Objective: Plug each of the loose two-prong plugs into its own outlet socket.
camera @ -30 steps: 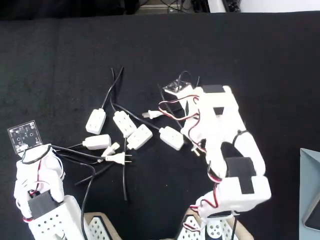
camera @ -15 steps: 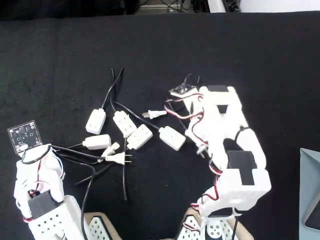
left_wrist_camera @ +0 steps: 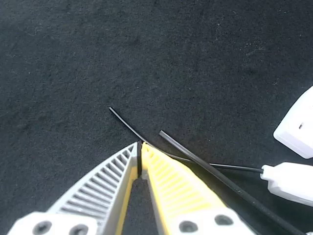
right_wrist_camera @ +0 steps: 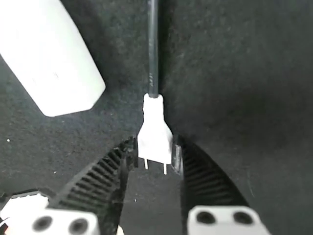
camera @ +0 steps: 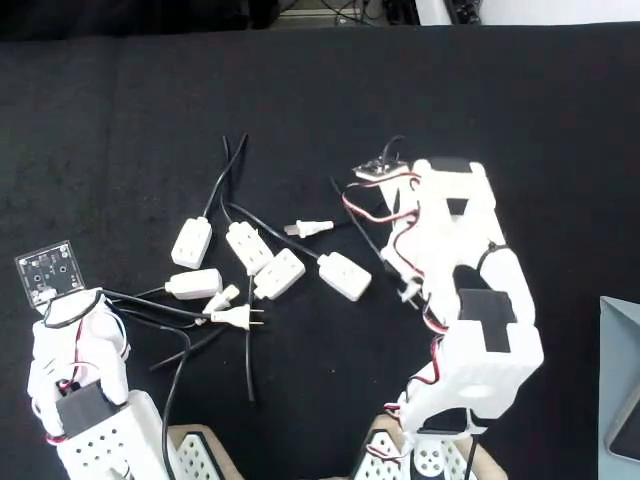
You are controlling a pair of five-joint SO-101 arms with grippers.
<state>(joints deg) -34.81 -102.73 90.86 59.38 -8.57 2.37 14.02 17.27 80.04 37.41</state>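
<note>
At the lower left of the high view, left end effector [left_wrist_camera: 140,147] closed, tips pinched together right at a thin black cord [left_wrist_camera: 122,122]; cannot tell whether clamped on it or merely touching. Risk there: dragging that cord and pulling the whole tangle out of place with any swing of the arm. Across the middle of the table [camera: 120,120], white outlet sockets [camera: 248,248] and loose two-prong plugs [camera: 240,318] lying close together with cords crossing, so easy to snag or shove aside. Nearest socket [camera: 344,276] just left of the right arm [camera: 470,300], unsecured and likely to skid away under a push instead of accepting prongs. At the right, right end effector [right_wrist_camera: 153,143] part open around a white two-prong plug [right_wrist_camera: 155,129], jaws at its sides near the prongs, power cord [right_wrist_camera: 153,49] running straight away from it. Possible trouble: plug twisting once gripped in so shallow a hold, prongs missing the slots, or cord tension tugging it loose.
</note>
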